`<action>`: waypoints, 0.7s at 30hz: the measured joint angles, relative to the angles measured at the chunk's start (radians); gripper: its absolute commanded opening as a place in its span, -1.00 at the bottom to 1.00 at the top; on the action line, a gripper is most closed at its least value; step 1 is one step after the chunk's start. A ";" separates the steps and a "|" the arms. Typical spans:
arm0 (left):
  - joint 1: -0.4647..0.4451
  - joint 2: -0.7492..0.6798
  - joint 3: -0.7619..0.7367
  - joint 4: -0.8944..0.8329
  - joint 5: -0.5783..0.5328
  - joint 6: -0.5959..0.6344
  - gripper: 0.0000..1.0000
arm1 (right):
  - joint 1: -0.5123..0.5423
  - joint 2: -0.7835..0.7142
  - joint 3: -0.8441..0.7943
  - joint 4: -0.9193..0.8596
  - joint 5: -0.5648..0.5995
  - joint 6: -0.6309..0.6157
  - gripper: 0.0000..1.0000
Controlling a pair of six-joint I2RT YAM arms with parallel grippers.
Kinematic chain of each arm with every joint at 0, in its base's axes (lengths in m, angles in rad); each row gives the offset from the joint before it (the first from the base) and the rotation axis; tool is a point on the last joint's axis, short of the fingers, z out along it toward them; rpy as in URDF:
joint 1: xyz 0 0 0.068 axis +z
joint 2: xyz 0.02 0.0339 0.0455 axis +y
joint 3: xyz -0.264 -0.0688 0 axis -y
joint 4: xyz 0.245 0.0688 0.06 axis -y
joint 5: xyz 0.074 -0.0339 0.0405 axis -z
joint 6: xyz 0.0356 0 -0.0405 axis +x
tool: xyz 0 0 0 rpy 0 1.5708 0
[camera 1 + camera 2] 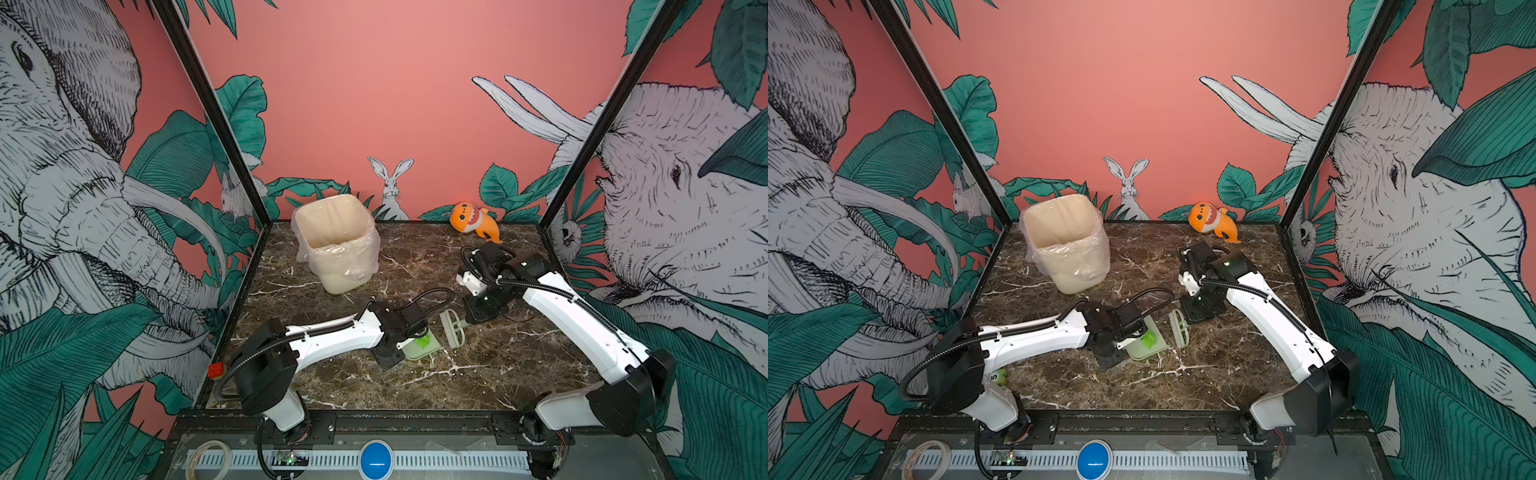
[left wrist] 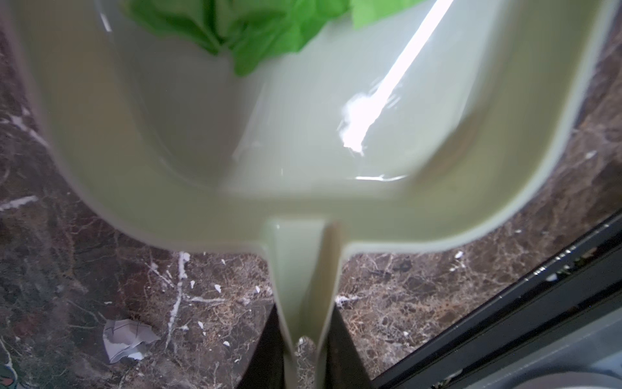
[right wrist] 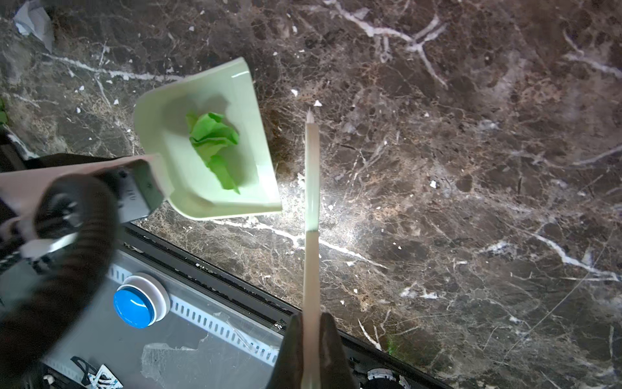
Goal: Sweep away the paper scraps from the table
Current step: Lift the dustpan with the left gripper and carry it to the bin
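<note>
My left hand [image 2: 304, 328] is clamped on the slim handle of the pale green glossy plastic dustpan [image 3: 175, 144]. My right hand [image 3: 311, 331] is shut tight on the flat handle of the matching pale green brush [image 1: 453, 328], which stands just beside the pan's open lip without touching it.

One bright green crumpled paper scrap [image 3: 213, 141] already lies in the pan's smooth, shallow scoop. A white crumpled paper scrap [image 2: 126, 340] is still on the dark brown marble-patterned desk [image 1: 478, 365], beside the pan's handle and clear of it. So I judge I am mid-collection: one piece gathered, at least one left.

Next I would either set the lip flat on the desk by the white scrap and draw the brush towards it, or carry the pan level to the cream plastic bin with its clear crinkled liner [image 1: 336, 245], well behind. The paper looks light and springy and the pan looks slick, so any tilt could let the piece slide out. Tiny white flecks dot the desk; I cannot tell paper from veining.
</note>
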 measured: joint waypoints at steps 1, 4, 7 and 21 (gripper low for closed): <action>0.000 -0.016 0.005 -0.005 -0.006 -0.003 -0.72 | -0.013 -0.009 -0.003 0.000 -0.004 0.000 -1.00; 0.002 -0.060 0.034 -0.020 -0.025 -0.010 -0.72 | -0.036 -0.030 -0.005 0.003 -0.013 0.000 -1.00; 0.010 -0.108 0.076 -0.041 -0.042 -0.016 -0.72 | -0.050 -0.047 -0.016 0.015 -0.023 0.000 -1.00; 0.203 -0.268 0.337 -0.251 -0.080 -0.013 -0.70 | -0.086 -0.053 -0.039 0.033 -0.064 -0.016 -1.00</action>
